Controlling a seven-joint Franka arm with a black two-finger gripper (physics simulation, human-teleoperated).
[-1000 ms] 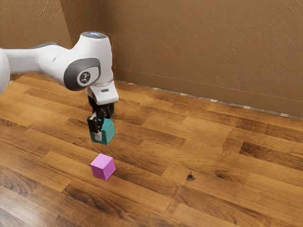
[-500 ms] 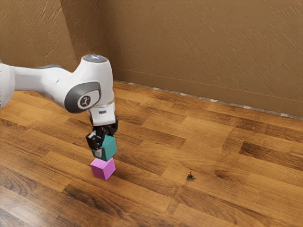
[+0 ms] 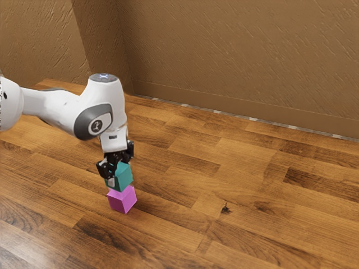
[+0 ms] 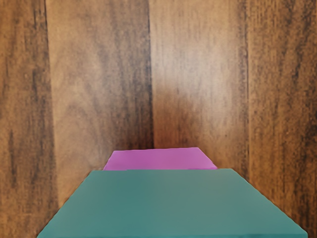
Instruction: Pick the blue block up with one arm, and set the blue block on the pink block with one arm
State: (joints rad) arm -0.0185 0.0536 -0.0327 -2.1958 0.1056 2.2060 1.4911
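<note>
Where my arm (image 3: 50,106) comes in from the exterior view's left, it bends down to my gripper (image 3: 116,166). Its jaws stand only as far apart as the blue block (image 3: 122,176) is wide and press on it from two sides. That block, more teal than blue to look at, sits directly over the pink block (image 3: 123,200). Their faces are touching or all but touching; I cannot tell which.

In the wrist view the blue block (image 4: 168,206) lies just under my hand, and a strip of the pink block (image 4: 159,158) shows past its far edge. I judge from this that the two may not be quite flush.

That offset is the first risk: with too little overlap, the upper block could tip off once I let go. The second is the release itself. If my jaws part unevenly or drag, they could twist the top block or nudge the pink one along the wooden floor (image 3: 263,185). Pressing down harder could skid the stack.

Farther toward the exterior view's right lies a small dark speck (image 3: 225,209), well apart and no hazard.
</note>
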